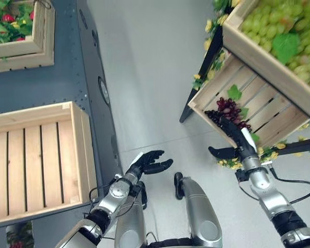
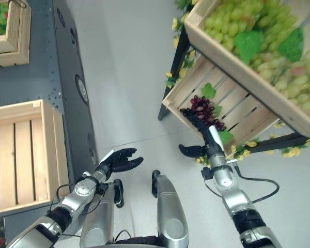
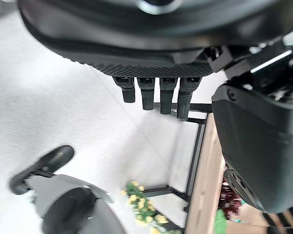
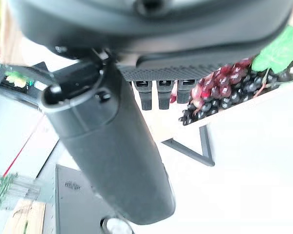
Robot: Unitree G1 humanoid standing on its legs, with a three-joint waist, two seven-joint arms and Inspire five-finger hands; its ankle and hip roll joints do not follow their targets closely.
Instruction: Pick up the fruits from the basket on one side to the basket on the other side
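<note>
Our right hand (image 1: 236,138) reaches, fingers straight, over the lower crate (image 1: 268,111) rim to the dark grapes (image 1: 228,110); a green-grape crate (image 1: 279,57) overhangs. Left hand (image 1: 147,163) hangs relaxed beside the empty crate (image 1: 77,150).

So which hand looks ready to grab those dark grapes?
The right hand: its open fingers reach over the crate's edge at the dark grapes. The left hand hangs over the floor, far off.

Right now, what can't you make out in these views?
- Right hand: whether its fingertips touch the dark grapes; the hand overlaps the bunch in both eye views.
- Green grapes crate: cut off by the picture's edge.
- Empty wooden crate: its left part cut off.
- Left hand: open, holds nothing.
</note>
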